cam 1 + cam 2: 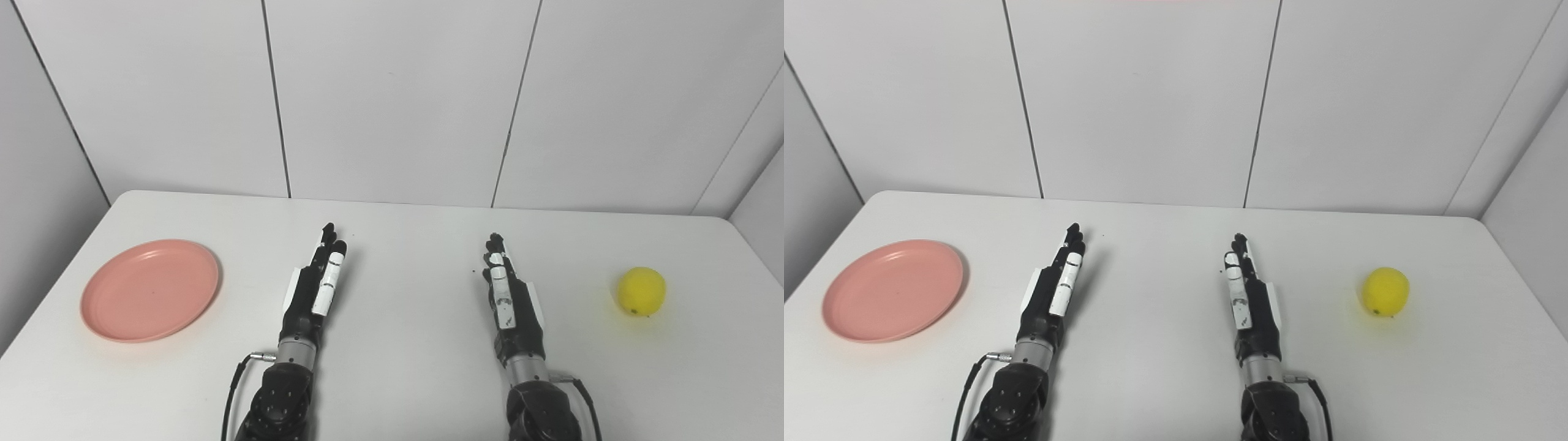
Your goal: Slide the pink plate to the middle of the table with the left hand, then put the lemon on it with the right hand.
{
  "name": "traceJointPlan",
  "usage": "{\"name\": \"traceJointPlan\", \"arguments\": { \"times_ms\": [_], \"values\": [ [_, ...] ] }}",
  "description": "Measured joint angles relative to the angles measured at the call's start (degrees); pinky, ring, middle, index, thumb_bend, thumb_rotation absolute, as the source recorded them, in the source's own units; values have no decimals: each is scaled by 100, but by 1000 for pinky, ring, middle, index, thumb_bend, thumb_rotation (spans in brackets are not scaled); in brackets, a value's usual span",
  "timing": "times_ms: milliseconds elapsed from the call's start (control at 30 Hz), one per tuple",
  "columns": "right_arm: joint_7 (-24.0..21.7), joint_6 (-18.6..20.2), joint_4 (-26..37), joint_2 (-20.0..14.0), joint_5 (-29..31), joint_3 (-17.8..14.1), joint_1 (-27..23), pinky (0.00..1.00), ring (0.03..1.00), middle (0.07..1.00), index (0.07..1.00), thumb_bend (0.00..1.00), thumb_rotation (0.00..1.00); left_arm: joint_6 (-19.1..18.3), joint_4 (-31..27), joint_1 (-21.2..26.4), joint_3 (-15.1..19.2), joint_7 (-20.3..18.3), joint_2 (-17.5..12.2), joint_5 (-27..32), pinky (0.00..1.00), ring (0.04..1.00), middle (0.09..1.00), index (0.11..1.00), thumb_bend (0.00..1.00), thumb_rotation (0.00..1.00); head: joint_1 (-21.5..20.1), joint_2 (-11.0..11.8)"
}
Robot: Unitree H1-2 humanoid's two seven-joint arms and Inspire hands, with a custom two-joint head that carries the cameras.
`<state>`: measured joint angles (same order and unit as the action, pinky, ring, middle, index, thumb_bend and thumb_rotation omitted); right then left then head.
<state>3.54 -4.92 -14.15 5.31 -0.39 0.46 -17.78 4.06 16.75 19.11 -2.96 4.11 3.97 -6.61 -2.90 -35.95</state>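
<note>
Round pink plastic plate (150,290) at counter's (404,343) left side; yellow lemon (641,291) far right. Left hand (312,294) and right hand (511,300) between them, fingers straight, holding nothing.

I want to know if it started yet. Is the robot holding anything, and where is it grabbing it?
Nothing is held. The left hand and right hand lie flat and empty, apart from the plate and the lemon.
</note>
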Motion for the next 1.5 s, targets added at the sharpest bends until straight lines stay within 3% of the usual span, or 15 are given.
{"name": "traceJointPlan", "arguments": {
  "times_ms": [833,967,1033,1100,1133,1200,1333,1500],
  "values": [
    [0,0,1,9,25,-25,0,1000,993,982,976,706,1000,-12,-3,0,1,0,-1,13,1000,1000,1000,999,606,1000,35,26],
    [-3,0,31,-7,54,-36,21,1000,996,983,975,708,1000,-14,4,0,-32,40,11,-90,1000,1000,1000,989,604,1000,806,289],
    [-15,1,82,-39,106,-57,63,1000,996,980,971,712,1000,-12,15,1,-81,128,43,-228,1000,1000,995,980,604,1000,809,290],
    [-30,1,108,-85,168,-100,85,1000,983,968,953,701,1000,-10,51,2,-120,218,94,-346,1000,1000,998,985,629,1000,1491,631],
    [-30,1,113,-99,198,-125,92,1000,981,965,950,699,1000,-5,76,8,-137,256,130,-356,1000,1000,999,987,633,1000,1494,633],
    [-31,-12,106,-146,256,-188,101,986,961,954,939,685,1000,26,165,34,-157,302,202,-341,1000,1000,1000,997,604,1000,1923,887],
    [-55,-310,26,-229,458,-327,85,982,947,951,942,673,975,135,377,123,-285,271,247,-328,1000,1000,1000,1000,558,1000,2048,976],
    [-66,-744,-227,-287,642,-424,-16,968,936,935,928,677,943,375,657,241,-409,274,358,-348,1000,1000,1000,1000,569,1000,2153,1090]
  ]
}}
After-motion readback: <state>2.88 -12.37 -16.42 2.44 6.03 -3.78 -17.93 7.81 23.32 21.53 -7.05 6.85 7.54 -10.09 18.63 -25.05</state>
